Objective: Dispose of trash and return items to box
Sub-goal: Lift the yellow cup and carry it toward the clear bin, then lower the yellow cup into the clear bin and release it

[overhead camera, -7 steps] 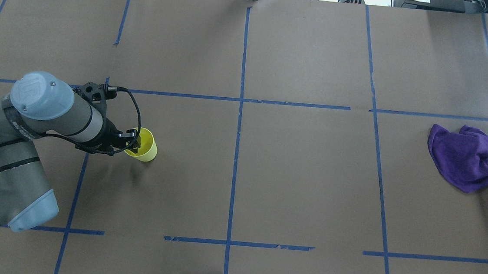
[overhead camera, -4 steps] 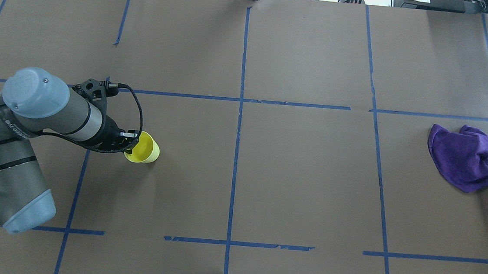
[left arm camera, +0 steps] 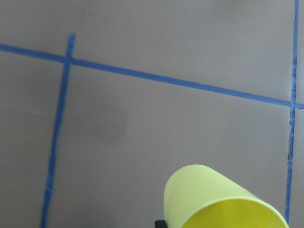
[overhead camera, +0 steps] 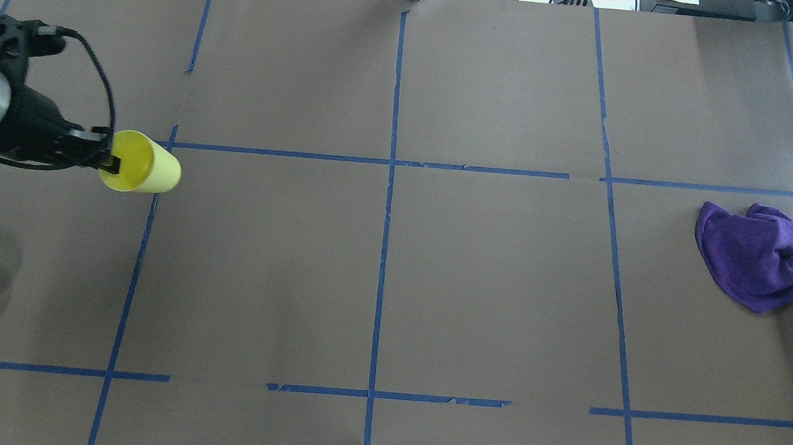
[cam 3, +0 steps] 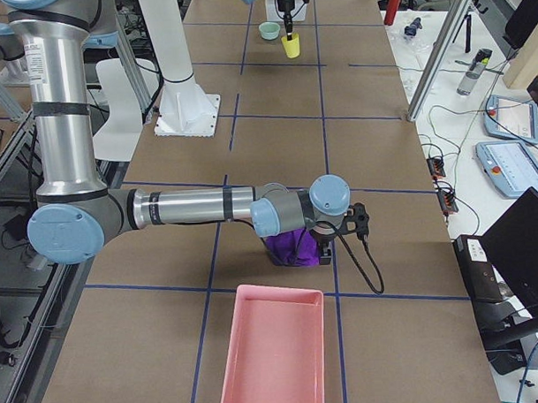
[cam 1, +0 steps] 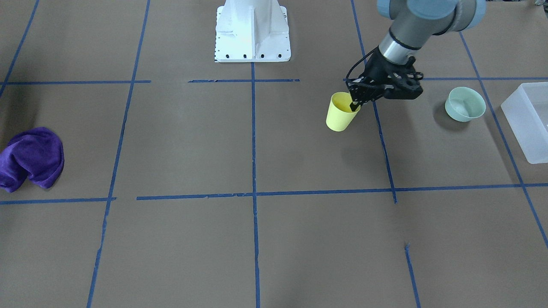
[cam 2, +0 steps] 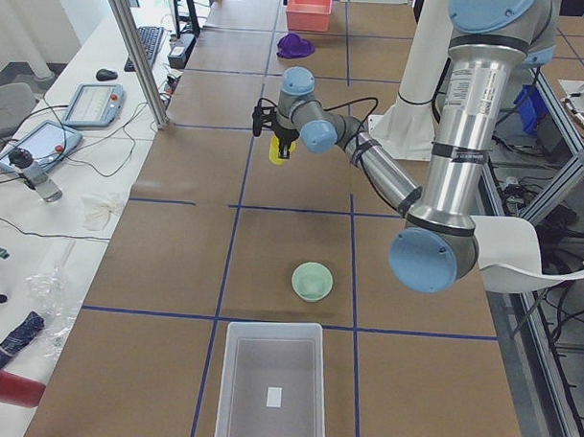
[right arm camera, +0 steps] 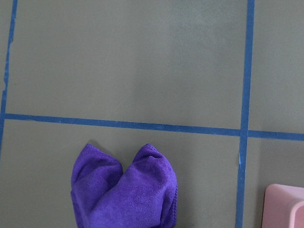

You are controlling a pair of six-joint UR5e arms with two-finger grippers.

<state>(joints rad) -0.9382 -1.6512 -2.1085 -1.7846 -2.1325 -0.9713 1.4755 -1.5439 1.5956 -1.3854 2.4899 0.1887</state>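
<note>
1. At the table's [overhead camera: 490, 293] left side, the left gripper [cam 1: 354, 105] is clamped on the rim of the yellow cup [cam 1: 340, 113], with one finger inside the mouth and the other against the outer wall.
2. Held this way, the cup hangs tilted from the fingertips, its mouth turned back toward the wrist and its base pointing toward the middle of the table. It appears raised off the brown paper, near a crossing of blue tape lines [overhead camera: 384, 250].
3. Farther toward the robot's left, the mint-green bowl [cam 1: 465, 105] stands upright on the paper. It is well apart from the cup and lies between it and the box [cam 1: 531, 124].
4. The translucent white box sits open-topped at the table's left end, with cup and bowl both outside it.
5. At the opposite end, the right gripper [cam 3: 322, 253] hovers above the table near the purple cloth [overhead camera: 751, 254]. Only the side camera shows it, so whether it is open or closed cannot be told. A pink tray [cam 3: 275, 360] lies just beside the cloth.
</note>
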